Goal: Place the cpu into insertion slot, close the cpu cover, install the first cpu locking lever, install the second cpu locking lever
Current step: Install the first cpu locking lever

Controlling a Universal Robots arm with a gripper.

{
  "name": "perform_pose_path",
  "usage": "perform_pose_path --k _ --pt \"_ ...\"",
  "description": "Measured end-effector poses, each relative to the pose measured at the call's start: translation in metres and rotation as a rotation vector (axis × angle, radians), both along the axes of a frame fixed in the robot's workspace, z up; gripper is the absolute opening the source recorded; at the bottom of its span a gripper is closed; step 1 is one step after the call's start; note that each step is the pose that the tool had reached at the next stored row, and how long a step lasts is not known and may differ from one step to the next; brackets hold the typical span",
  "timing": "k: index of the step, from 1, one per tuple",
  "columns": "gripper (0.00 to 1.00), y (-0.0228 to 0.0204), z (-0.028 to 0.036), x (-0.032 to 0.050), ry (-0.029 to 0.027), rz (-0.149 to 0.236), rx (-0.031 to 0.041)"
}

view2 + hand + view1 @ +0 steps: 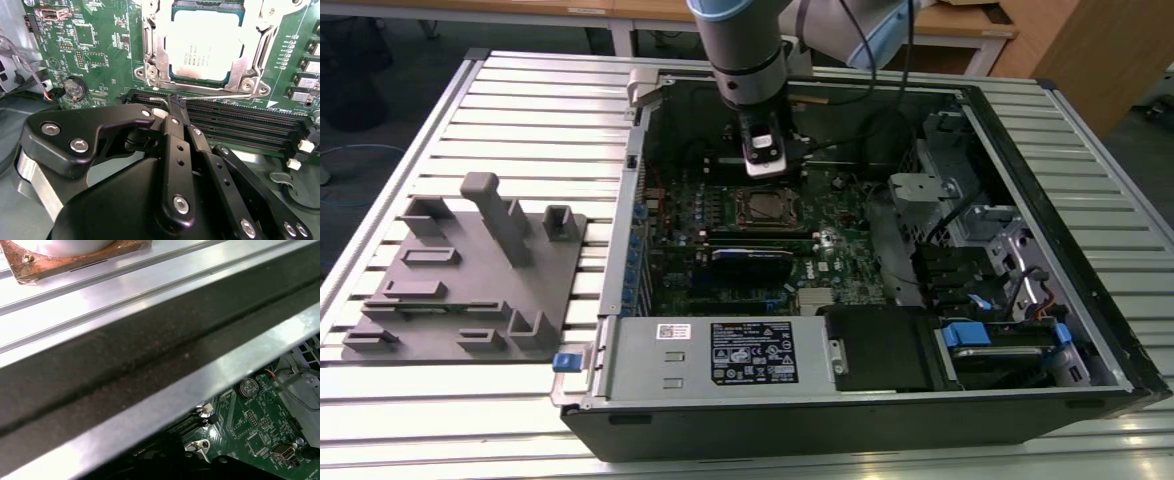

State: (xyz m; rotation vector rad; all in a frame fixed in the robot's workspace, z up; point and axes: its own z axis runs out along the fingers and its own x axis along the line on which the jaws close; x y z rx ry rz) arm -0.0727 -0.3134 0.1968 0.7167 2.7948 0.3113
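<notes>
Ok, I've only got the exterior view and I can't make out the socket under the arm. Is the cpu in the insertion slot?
Observer: Yes. In the second wrist view the cpu lies flat in the insertion slot, silver face up.
Operator: And the cover?
Observer: The cpu cover is down, framing the chip.
Operator: Where exactly is the gripper?
Observer: The gripper is at the hooked end of a wire locking lever, which runs along the socket's edge beside the long black slots.

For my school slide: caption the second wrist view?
Robot hand at a thin wire lever beside the covered cpu.
</notes>
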Motion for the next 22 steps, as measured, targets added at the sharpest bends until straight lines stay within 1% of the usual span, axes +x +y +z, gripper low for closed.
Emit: perform_pose_path --k 3,8,15,19,22 --pt "0.10 0.0007 -0.0006 -0.0006 -0.0017 0.000 0.0002" --pt "0.10 0.0030 -0.0013 -0.0016 -0.0030 0.000 0.0002" --pt "0.10 0.0031 -0.0014 -0.0017 -0.0029 0.000 -0.0005" --pt "0.10 0.0030 -0.0025 -0.0016 -0.0034 -0.001 -0.0070" --pt "0.10 0.0030 -0.0032 -0.0017 -0.0034 -0.002 -0.0151"
